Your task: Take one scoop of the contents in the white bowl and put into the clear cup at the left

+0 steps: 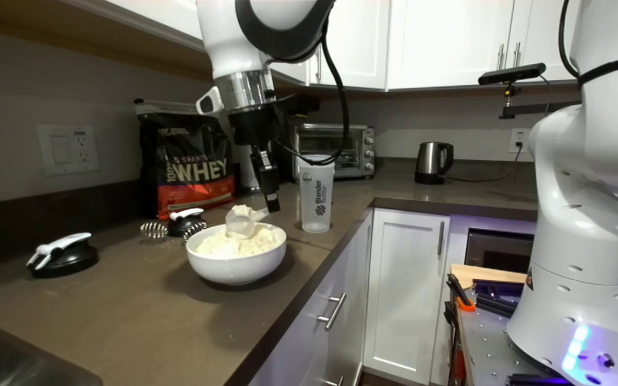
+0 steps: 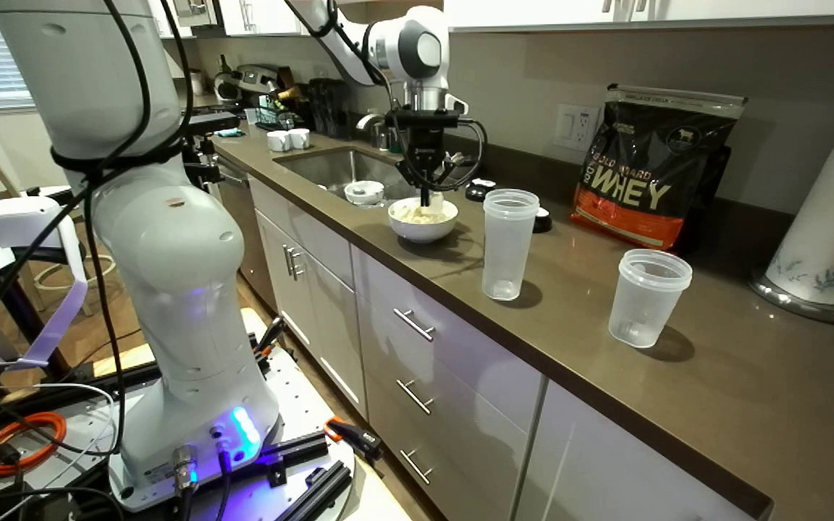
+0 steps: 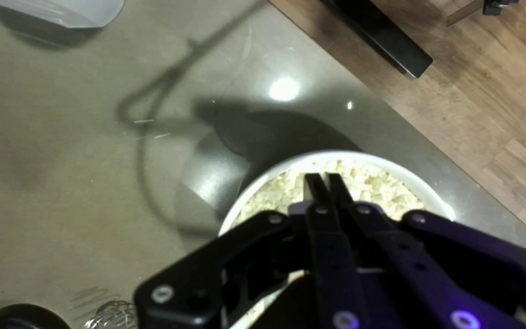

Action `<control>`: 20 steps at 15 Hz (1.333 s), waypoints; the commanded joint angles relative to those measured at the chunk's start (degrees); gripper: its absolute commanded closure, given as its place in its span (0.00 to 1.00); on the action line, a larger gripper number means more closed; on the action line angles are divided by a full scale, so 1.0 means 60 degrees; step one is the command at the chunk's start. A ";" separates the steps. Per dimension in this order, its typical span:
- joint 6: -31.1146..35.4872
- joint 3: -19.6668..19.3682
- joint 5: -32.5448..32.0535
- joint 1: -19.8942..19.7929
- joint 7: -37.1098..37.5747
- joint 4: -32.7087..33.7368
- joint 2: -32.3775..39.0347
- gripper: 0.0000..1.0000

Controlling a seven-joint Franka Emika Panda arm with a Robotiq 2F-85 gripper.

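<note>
My gripper point(image 1: 272, 205) points down over the white bowl point(image 1: 236, 268), its fingers shut on the handle of a translucent scoop point(image 1: 240, 226). Cream powder point(image 1: 243, 210) is heaped at the scoop's top. More of the contents point(image 1: 218, 245) fill the bowl in a loose mound; whether the scoop still touches them I cannot tell. From the wrist view, the fingertips point(image 3: 312, 180) lie above the powder and the jaws hide most of the scoop. The tall clear cup point(image 2: 510, 242) stands upright beyond the bowl, apart from the gripper, with no lid.
A shorter clear cup point(image 2: 649, 297) stands past the tall one, near a paper-towel roll point(image 2: 822, 217). Against the wall is the black whey bag point(image 1: 188, 161). Black lids point(image 1: 65, 256) and a wire whisk ball point(image 1: 154, 229) lie beside the bowl. The counter's edge point(image 1: 309, 279) runs close by.
</note>
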 commanded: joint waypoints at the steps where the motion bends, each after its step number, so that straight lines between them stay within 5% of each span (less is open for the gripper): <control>1: -0.0166 0.0095 -0.0342 0.0021 0.0231 -0.0193 -0.0354 0.99; 20: 0.1235 0.0539 -0.2590 0.0228 0.2494 -0.1138 -0.0931 0.99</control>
